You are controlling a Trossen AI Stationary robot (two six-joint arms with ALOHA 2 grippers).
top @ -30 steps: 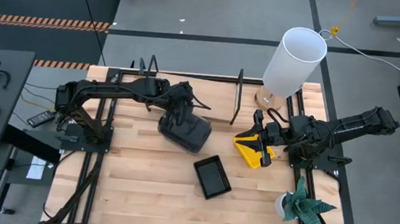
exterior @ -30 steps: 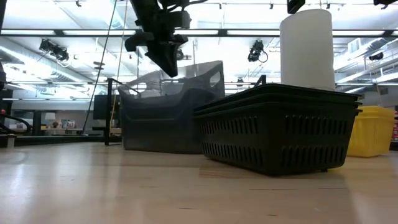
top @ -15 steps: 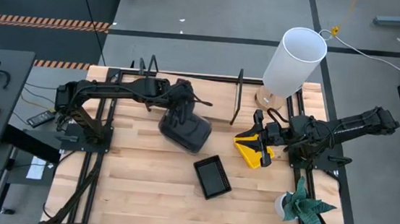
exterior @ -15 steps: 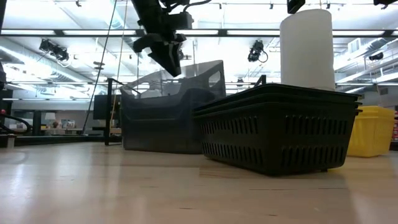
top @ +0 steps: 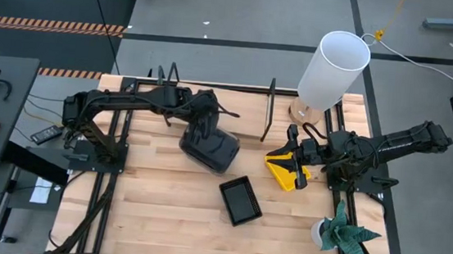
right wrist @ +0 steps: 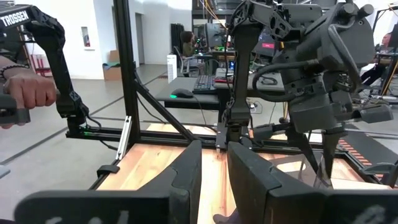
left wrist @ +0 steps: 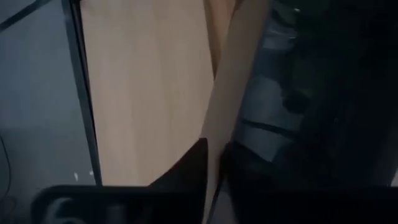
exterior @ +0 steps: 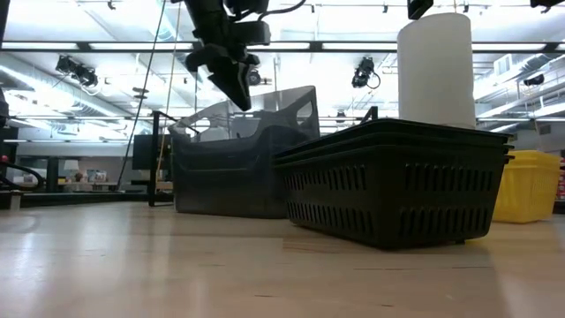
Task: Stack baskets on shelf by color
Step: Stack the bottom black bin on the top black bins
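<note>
The grey baskets point(top: 210, 150) stand nested on the tabletop in front of the shelf point(top: 244, 116). In the low view the top grey basket point(exterior: 252, 132) sits tilted in the stack. My left gripper point(top: 204, 121) grips the top grey basket's rim, its fingers point(exterior: 237, 93) pointing down on either side of it. The grey baskets also show in the left wrist view point(left wrist: 280, 124). The black mesh baskets point(top: 240, 201) sit nested nearer the front point(exterior: 397, 181). The yellow baskets point(top: 282, 169) sit on the table's right. My right gripper point(top: 291, 160) waits part open above them, pointing toward the table's left.
A tall white cylinder point(top: 334, 66) stands at the far right, with a small potted plant point(top: 341, 232) at the near right. The shelf's black wire uprights point(top: 267, 110) rise beside the left arm. A person's hand point(right wrist: 25, 93) shows beyond the table's front side.
My left gripper has turned a little and drifted slightly toward the table's left above the grey baskets. The baskets have stayed where they were.
</note>
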